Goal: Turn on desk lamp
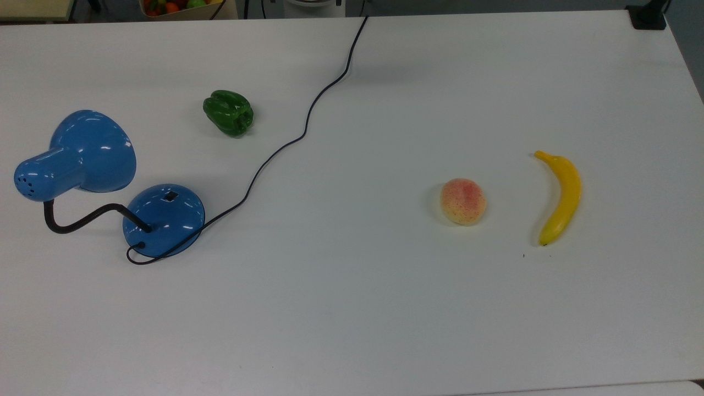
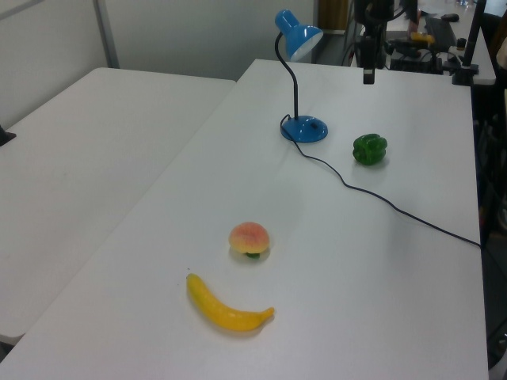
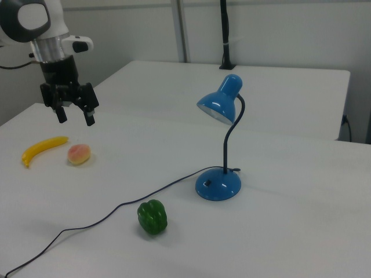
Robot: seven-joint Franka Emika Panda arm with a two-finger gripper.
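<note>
- Presently, item one: desk lamp (image 3: 219,145), glossy blue, upright on the white table (image 3: 301,231), shade unlit; landmark for all entries below.
- Switch (image 1: 171,195): small, black, on the domed base (image 3: 218,185), on the side toward the green pepper (image 3: 152,217).
- Cord (image 1: 308,115): black, trailing from the base past the pepper to the table edge.
- Gripper (image 3: 73,115): fingers spread, nothing held, hanging high above the table, well apart from the lamp, toward the right view's left.
- Governing relation: lamp lies to the right view's right of the gripper and lower; the coming move likely calls for a long crossing, then a descent onto the switch.
- Peach (image 3: 78,154) and banana (image 3: 42,149): far from the lamp, beneath the gripper's side.
</note>
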